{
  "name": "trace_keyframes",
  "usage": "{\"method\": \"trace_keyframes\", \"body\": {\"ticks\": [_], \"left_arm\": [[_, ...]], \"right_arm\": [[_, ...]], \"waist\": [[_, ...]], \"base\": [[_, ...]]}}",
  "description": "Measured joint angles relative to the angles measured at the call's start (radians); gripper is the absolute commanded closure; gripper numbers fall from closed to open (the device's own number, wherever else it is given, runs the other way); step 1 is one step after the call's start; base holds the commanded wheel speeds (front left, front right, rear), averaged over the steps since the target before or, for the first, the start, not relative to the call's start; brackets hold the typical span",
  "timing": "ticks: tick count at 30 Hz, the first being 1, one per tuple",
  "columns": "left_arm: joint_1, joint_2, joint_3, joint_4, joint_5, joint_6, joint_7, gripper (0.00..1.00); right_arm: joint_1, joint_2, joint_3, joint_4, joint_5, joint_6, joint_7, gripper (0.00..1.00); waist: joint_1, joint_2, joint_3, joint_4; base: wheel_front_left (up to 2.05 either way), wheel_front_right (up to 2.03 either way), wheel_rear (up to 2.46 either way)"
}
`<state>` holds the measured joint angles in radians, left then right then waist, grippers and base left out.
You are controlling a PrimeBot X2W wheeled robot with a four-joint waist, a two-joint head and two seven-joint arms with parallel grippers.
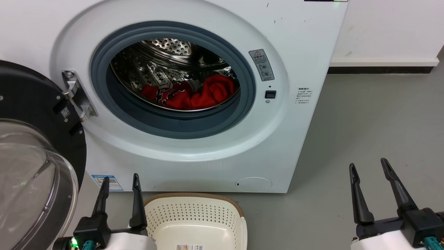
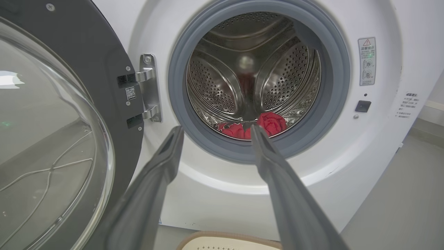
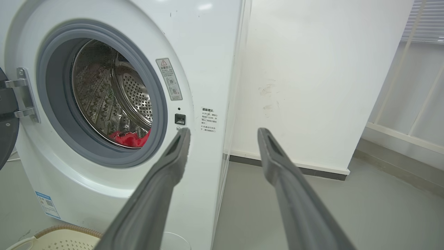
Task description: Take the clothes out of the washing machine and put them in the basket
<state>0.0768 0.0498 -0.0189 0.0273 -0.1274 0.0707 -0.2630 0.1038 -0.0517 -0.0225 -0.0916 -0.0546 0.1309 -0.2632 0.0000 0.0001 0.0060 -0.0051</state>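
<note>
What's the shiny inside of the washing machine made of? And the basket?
The drum looks like polished steel: mirror-shiny, dotted with punched holes. The basket looks like matte cream plastic, also perforated; its brown rim seems woven, perhaps only moulded.

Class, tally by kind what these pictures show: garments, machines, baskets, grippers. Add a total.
Red soft garments in the steel drum: 2 (printed jersey, plain one)
White front-loading washing machine: 1
Cream perforated plastic basket: 1
Dark two-fingered grippers: 2 (left gripper, right gripper)
Total: 6
</note>
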Motion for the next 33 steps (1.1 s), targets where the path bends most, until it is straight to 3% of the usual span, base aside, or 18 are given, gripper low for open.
{"method": "trace_keyframes", "body": {"ticks": [19,25,33], "left_arm": [[-0.050,0.001,0.013,0.064,0.016,0.007,0.000,0.00],[-0.198,0.008,0.038,0.159,0.037,-0.047,0.000,0.00],[-0.479,0.080,0.067,0.371,0.056,-0.099,0.000,0.00]], "right_arm": [[0.000,0.000,-0.001,0.012,0.021,0.000,0.000,0.00],[-0.023,0.000,0.007,0.013,0.025,0.000,0.000,0.00],[-0.091,0.000,0.013,0.004,0.028,0.000,0.000,0.00]], "waist": [[0.0000,-0.0001,0.020,-0.003],[0.0000,0.0000,0.059,-0.016],[0.0000,0.0000,0.161,-0.062]], "base": [[0.00,0.00,0.00],[0.00,0.00,0.00],[0.00,0.00,0.00]]}}
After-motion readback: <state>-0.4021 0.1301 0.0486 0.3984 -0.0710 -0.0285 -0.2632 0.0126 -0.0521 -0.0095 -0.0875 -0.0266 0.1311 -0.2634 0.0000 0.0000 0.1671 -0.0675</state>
